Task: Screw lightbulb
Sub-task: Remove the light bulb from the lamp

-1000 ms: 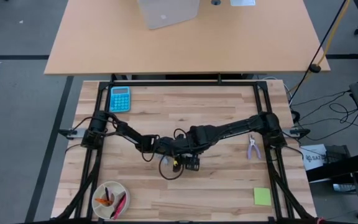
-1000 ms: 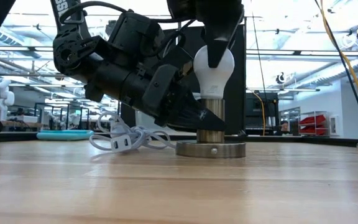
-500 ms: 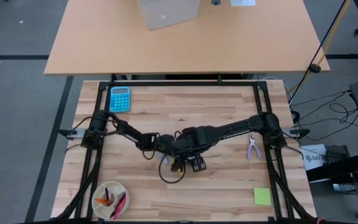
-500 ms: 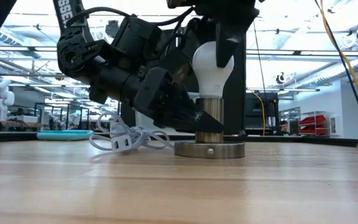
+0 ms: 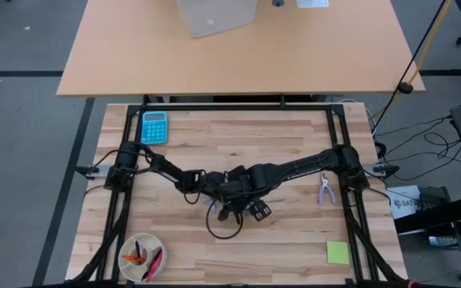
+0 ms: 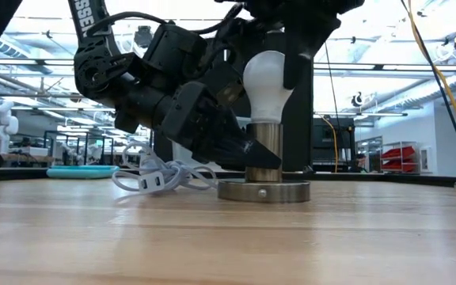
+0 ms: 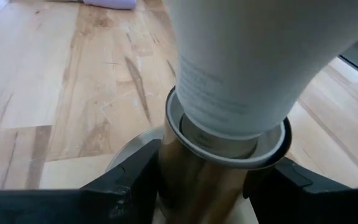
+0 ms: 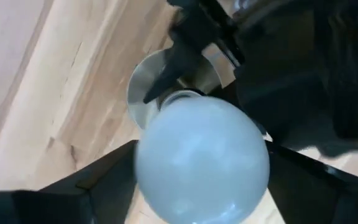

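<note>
Standing upright mid-table: lightbulb [image 6: 264, 81], frosted white globe, pear-shaped, narrowing to a neck with faint grey print (unreadable), seated in a brassy metal socket [image 6: 264, 150] on a round flat base [image 6: 264, 191]. Gripping that socket from the side: left gripper [image 7: 201, 186], jaws spread wide around the barrel. Hovering over the globe: right gripper [image 8: 201, 180], fingers flanking the glass, contact unclear. Coiled white cable [image 6: 161, 176] just beside the base.
</note>
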Controlling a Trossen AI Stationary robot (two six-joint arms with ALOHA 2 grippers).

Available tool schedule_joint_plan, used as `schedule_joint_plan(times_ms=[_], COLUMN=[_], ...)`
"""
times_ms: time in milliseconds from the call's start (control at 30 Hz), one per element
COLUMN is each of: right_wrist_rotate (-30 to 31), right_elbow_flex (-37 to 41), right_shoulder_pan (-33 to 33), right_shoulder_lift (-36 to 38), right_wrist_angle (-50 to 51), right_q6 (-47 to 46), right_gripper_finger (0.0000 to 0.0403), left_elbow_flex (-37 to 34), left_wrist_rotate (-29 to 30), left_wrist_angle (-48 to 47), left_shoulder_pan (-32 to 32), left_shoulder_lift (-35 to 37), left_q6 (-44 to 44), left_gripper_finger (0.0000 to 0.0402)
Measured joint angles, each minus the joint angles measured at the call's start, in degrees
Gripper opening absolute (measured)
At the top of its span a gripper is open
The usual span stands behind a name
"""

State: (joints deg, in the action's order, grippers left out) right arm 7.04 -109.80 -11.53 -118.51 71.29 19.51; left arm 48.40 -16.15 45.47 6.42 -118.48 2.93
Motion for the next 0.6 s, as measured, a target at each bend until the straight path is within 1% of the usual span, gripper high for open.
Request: schedule_joint_plan(times_ms=[133,267,333,467,600], right_wrist_rotate=[-0.26,-0.37,-0.43,-3.19,-3.66], right_elbow_flex=[0.03,-0.32,-0.34,-0.34,-0.37], right_shoulder_pan=[0.15,-0.16,-0.41,-0.85,-1.02], right_shoulder_lift=[-0.05,-0.12,0.21,1.5,2.8], right_wrist_angle=[0.89,3.3,4.15,4.04,3.88], right_q6=[-11.15,-20.44,-24.0,-30.13,-38.73], right_gripper_finger=[0.0345,0.0368,0.0373,0.0375,0.0375], left_elbow_flex=[0.0,0.09,0.11,0.11,0.11], left_wrist_rotate=[-0.75,-0.67,-0.63,-0.76,-0.73], left_wrist_angle=[-0.02,-0.07,-0.09,-0.09,-0.07], left_shoulder_pan=[0.15,0.2,0.22,0.39,0.46], left_shoulder_lift=[0.0,0.0,0.0,0.0,0.0], left_q6=[-0.47,-0.43,-0.43,-0.47,-0.32], left_gripper_finger=[0.0206,0.0206,0.0206,0.0206,0.0206])
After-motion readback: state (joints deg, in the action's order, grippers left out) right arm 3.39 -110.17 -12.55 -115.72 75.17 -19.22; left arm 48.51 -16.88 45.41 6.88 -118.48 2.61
